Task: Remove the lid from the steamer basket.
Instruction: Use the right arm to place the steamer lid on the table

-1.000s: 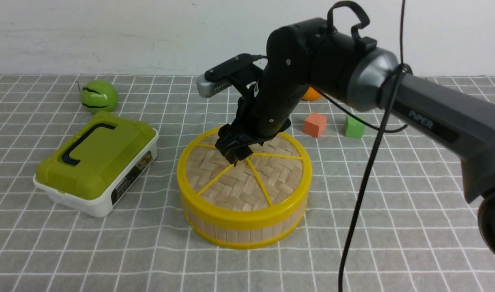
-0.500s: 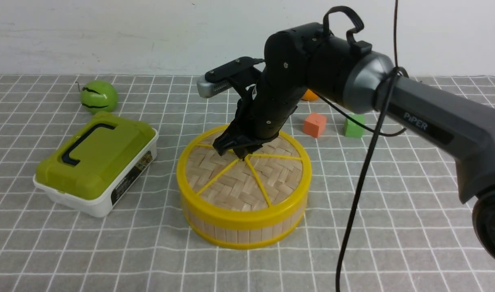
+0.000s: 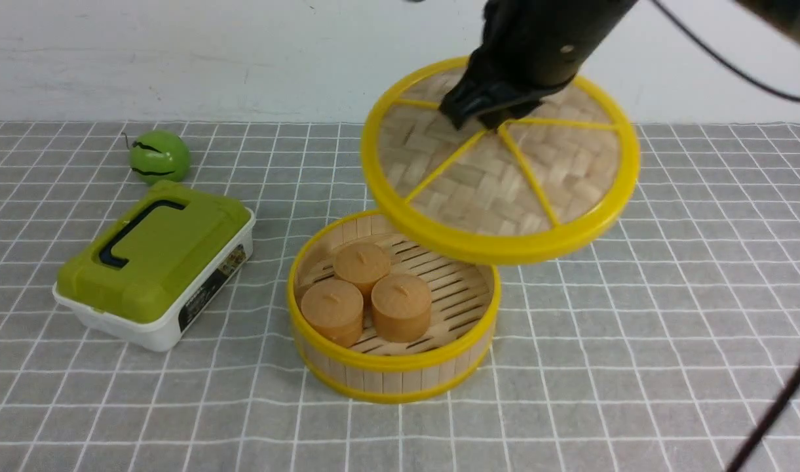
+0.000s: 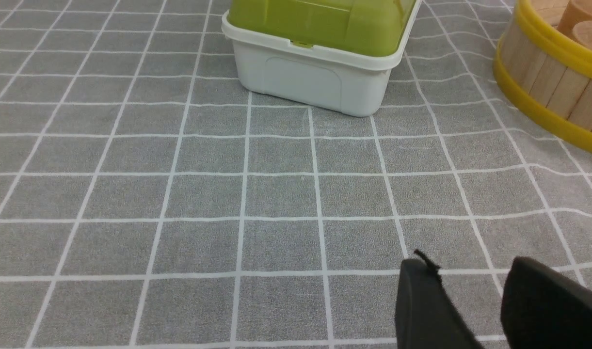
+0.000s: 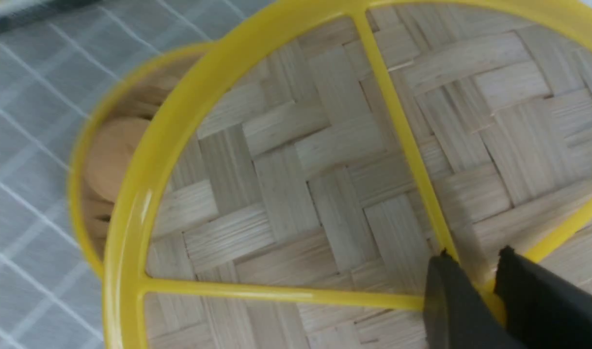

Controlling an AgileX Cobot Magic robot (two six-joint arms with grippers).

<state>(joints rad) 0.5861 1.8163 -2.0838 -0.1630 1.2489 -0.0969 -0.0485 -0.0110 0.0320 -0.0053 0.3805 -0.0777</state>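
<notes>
The right hand [image 3: 486, 119] is clamped on the centre of the lid [image 3: 504, 196], its two dark fingers pressed in from either side where the yellow spokes meet. The lid hangs in the air from that single grip, tilted toward the camera, above and to the right of the steamer basket [image 3: 386, 370] and clear of its rim. It looks light and stiff: a woven bamboo disc in a thick plastic ring, unlikely to bend or crack under a modest squeeze. The centre is the sensible place to hold it, since it sits at the balance point. But the grip there is small, so the disc could swivel or slip if swung quickly. The basket stands open on the table [image 3: 635, 367] with three round brown blocks [image 3: 400, 305] on its slatted floor. A white box with a green lid [image 3: 154, 255] lies to the basket's left. The left hand [image 4: 470, 265] hovers low over the table near that box, fingers apart and holding nothing.
</notes>
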